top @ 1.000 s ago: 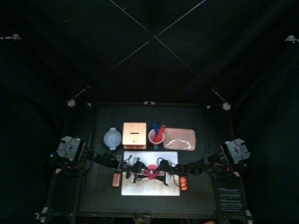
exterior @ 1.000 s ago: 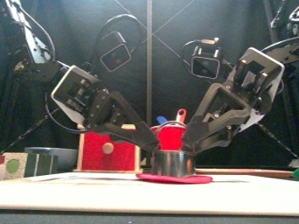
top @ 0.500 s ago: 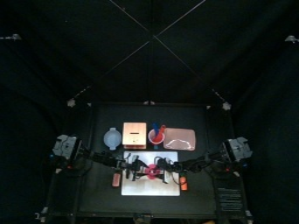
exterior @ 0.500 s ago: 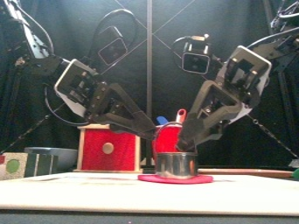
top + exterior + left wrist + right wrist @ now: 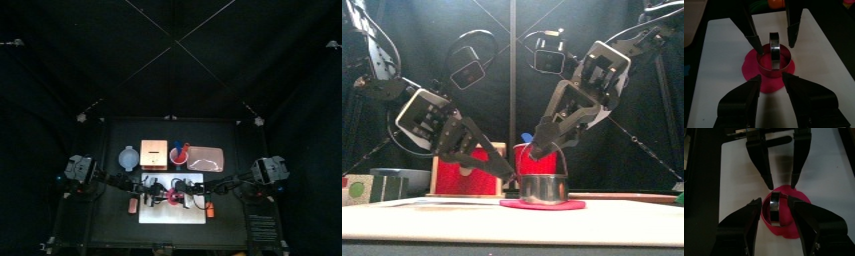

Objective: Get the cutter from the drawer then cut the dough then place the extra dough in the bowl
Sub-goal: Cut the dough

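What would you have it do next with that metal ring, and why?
Probably close the left end effector on the cutter and lift it off: it stands on the red dough, just ahead of those open jaws, so the extra dough cannot be peeled yet.

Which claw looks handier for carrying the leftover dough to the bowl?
Probably the left. The bowl sits on the left side, and the left claw hangs low beside the cutter on the dough; the right claw is higher.

R arm has lifted: right gripper (image 5: 543, 151) now hangs above the cutter (image 5: 543, 188), no longer down at its rim. L arm has stayed at about the same height, left gripper (image 5: 505, 174) low beside cutter.
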You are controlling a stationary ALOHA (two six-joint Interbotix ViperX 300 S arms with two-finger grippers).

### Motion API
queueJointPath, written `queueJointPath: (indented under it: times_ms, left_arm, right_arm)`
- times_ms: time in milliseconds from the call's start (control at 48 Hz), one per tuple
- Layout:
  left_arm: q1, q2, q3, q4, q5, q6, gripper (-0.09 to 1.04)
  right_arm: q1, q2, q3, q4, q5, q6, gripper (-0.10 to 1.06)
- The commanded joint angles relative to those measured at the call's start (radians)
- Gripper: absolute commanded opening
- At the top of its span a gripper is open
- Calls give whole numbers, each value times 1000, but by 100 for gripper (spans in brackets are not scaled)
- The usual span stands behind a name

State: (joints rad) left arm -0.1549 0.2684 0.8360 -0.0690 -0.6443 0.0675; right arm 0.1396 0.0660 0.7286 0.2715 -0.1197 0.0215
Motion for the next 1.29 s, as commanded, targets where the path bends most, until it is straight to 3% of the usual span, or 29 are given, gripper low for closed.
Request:
queueJointPath:
  times_ms: [21, 229, 542, 979, 1292]
  left_arm:
    - [-2, 21, -11, -3, -71, 2, 78]
    - [3, 44, -12, -17, -114, 3, 76]
    - [0, 67, -18, -21, -120, 3, 61]
    - [-3, 97, -34, -28, -120, 3, 61]
    - [-3, 97, -29, -35, -120, 3, 60]
  right_arm:
    - [-15, -46, -41, -8, 61, 2, 83]
    - [-18, -46, -71, -12, 137, 2, 83]
    - [-20, -46, -77, -20, 143, 5, 83]
    - [-21, -37, -86, -15, 160, 5, 81]
    - [-34, -21, -103, -17, 224, 5, 71]
